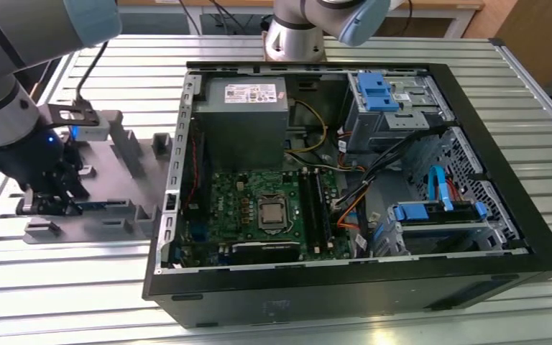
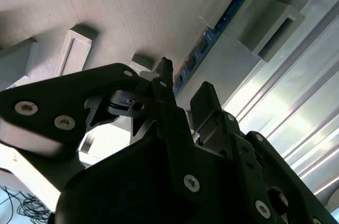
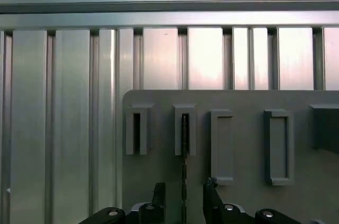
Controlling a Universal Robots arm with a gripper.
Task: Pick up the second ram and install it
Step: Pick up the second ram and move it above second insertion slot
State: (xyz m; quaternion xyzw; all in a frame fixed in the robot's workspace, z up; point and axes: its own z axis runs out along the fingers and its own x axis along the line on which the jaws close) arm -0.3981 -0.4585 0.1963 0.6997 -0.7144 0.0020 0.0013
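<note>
The second ram (image 3: 184, 128) stands on edge in a slot of the grey tray (image 3: 243, 99), seen edge-on as a thin dark strip. In the second wrist view it shows as a blue board with black chips (image 2: 212, 38) running from a tray block down between my fingers. My gripper (image 3: 184, 196) is open and straddles the ram, one black finger (image 3: 159, 192) on each side with a gap to the board. In the exterior view the gripper (image 1: 51, 203) is low over the tray (image 1: 123, 183) at the exterior view's left, beside the open computer case.
The open black computer case (image 1: 506, 215) lies to the exterior view's right of the tray, with the green motherboard (image 1: 228, 208), its silver chip and the dark memory slots (image 1: 313, 208). Upright tray blocks (image 1: 126, 147) stand close by. A second arm's base (image 1: 295, 36) is at the back.
</note>
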